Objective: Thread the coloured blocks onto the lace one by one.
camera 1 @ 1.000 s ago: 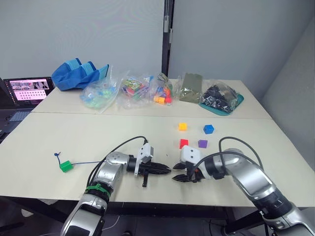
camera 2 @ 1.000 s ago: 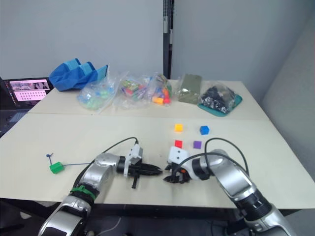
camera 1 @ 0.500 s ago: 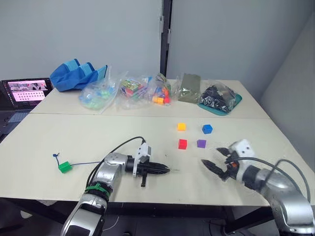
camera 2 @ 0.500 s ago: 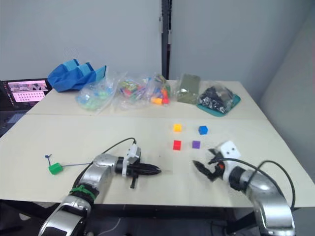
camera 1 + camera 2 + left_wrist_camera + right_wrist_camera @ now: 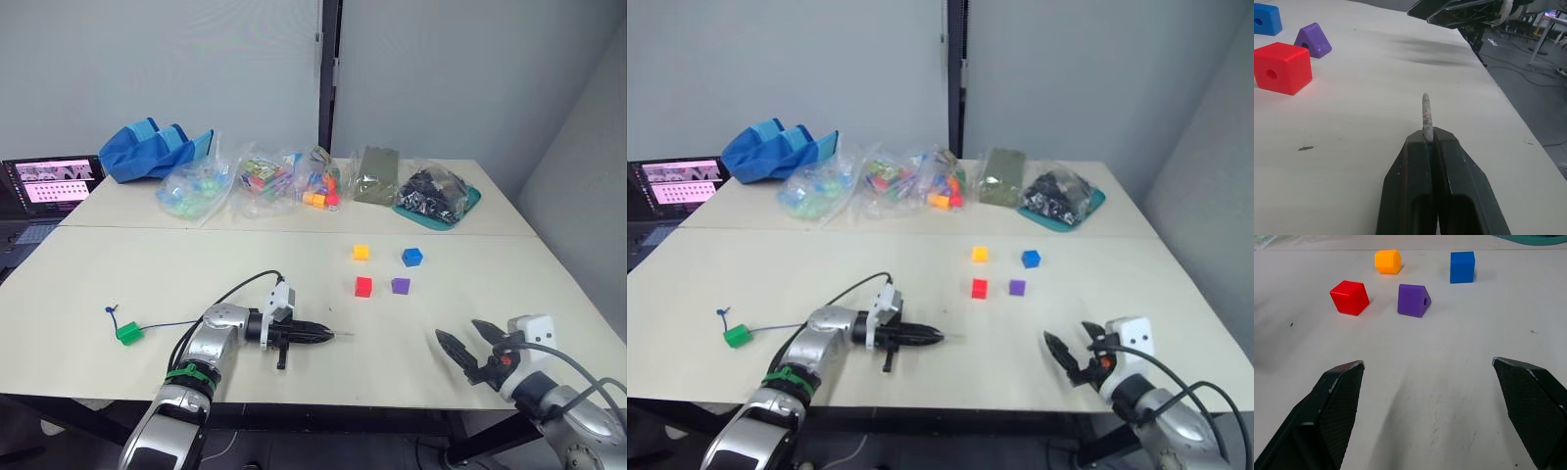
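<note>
Lace: thin dark-blue cord (image 5: 168, 324) lies on the pale bench (image 5: 147, 269); its stiff pale needle tip (image 5: 1425, 111) sticks out from my left tool, free end points at the open bench.
Left tool (image 5: 329, 335): clenched on the needle tip, low over the bench near the front edge.
Green block (image 5: 127, 333): small green cube, sits on the cord at its far left end, near the knot.
Loose blocks: red cube (image 5: 1350, 297), purple wedge-shaped block (image 5: 1413, 300), yellow-orange block (image 5: 1388, 261), blue cube (image 5: 1462, 267), clustered mid-bench, apart from each other.
Right tool (image 5: 470, 348): released, fingers spread wide, empty, at the front right, well apart from the blocks.
</note>
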